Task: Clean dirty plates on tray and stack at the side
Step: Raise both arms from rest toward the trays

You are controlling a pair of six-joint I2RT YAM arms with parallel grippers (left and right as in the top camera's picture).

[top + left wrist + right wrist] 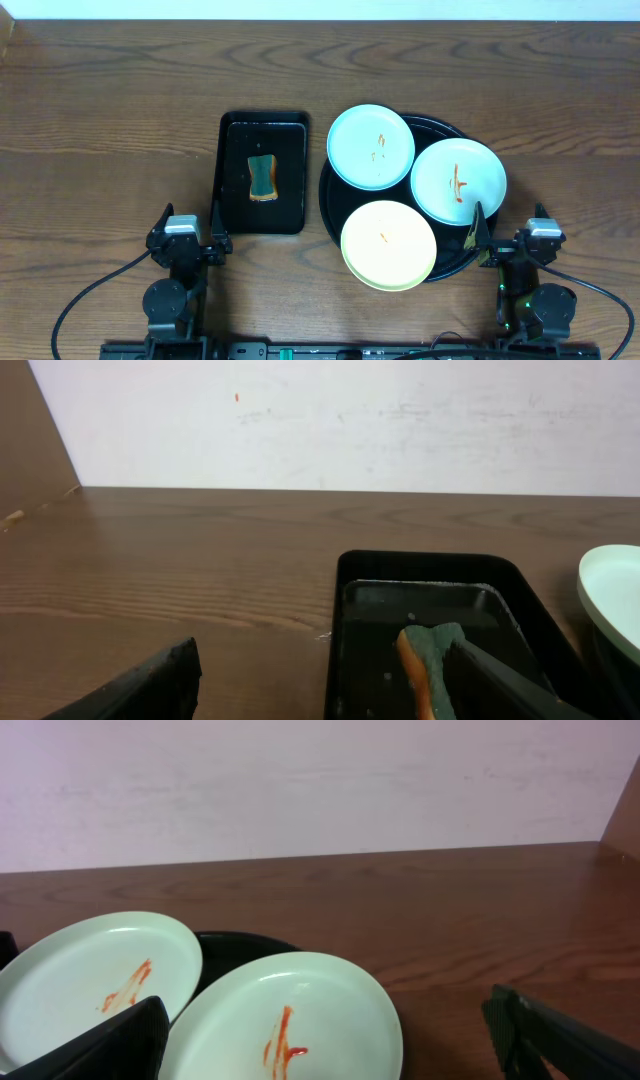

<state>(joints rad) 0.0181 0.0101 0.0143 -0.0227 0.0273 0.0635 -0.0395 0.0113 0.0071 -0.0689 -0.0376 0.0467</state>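
Three plates lie on the round black tray [333,203]: a pale blue-green plate [371,147] at the back left, a second blue-green one [458,180] on the right, and a pale yellow plate [389,245] at the front. All carry thin orange-red smears. My right gripper [508,228] is open just in front of the tray's right side. In the right wrist view the two blue-green plates [100,980] [300,1020] lie ahead of its spread fingers [110,1045]. My left gripper [190,225] is open at the front left, holding nothing.
A rectangular black tray [285,150] left of the round tray holds a green and orange sponge [262,177]. The left wrist view shows this sponge [425,660] just ahead of the right finger. Brown wooden table [100,120] surrounds everything; a pale wall lies behind.
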